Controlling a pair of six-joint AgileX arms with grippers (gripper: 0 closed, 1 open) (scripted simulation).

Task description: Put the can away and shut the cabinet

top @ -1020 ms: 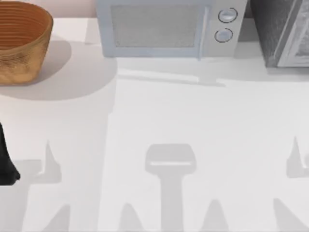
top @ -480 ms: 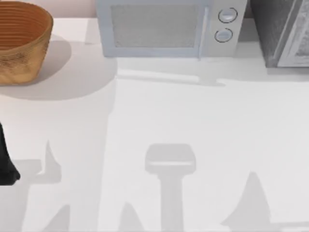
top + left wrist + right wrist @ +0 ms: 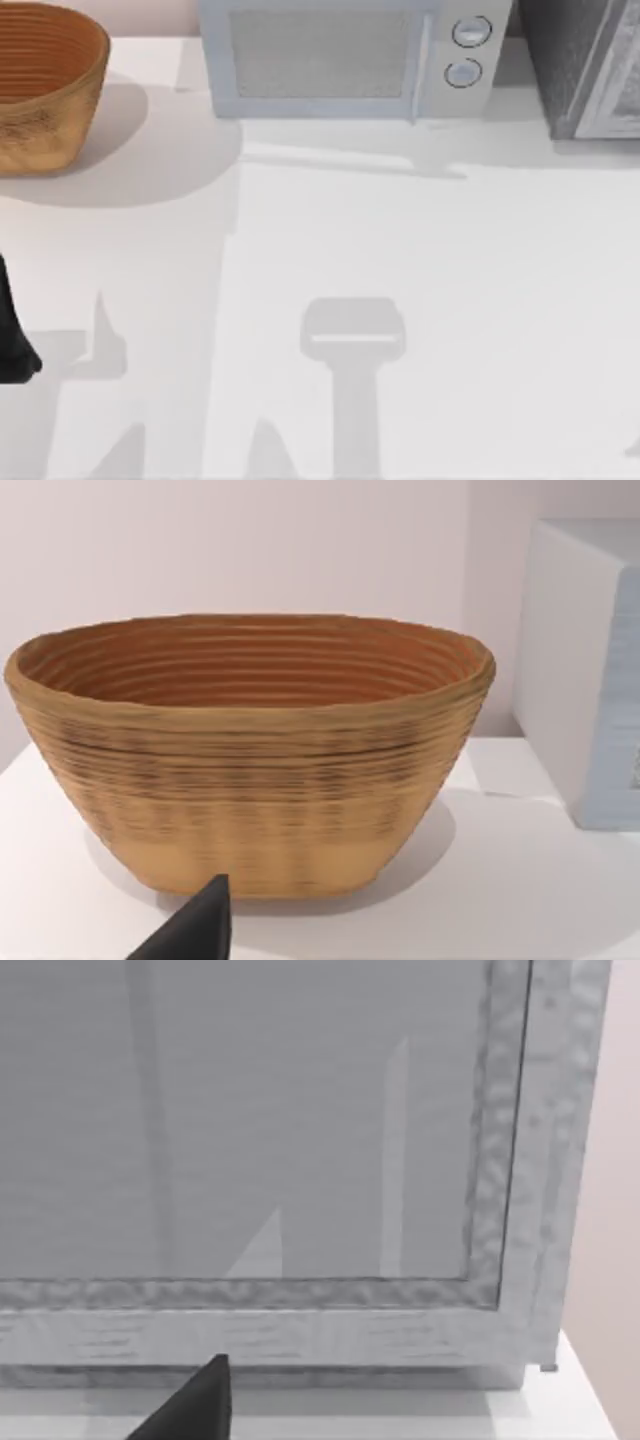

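Note:
The can is out of view. The cabinet is a grey speckled box at the table's back right corner. The right wrist view looks straight at the cabinet from close by: a flat grey panel inside a speckled frame. I cannot tell whether that panel is a shut door. A black tip of my right gripper shows in front of the cabinet's base. My left arm is parked at the table's left edge. Its gripper points toward the basket from a short distance.
A woven brown basket stands at the back left; its rim shows in the left wrist view. A pale microwave with two round knobs sits at the back middle, its side right of the basket. Arm shadows lie on the white table.
The arm shadow on the table's right side has slid toward the front right corner and almost left the top view. The left arm, basket, microwave and cabinet have not moved.

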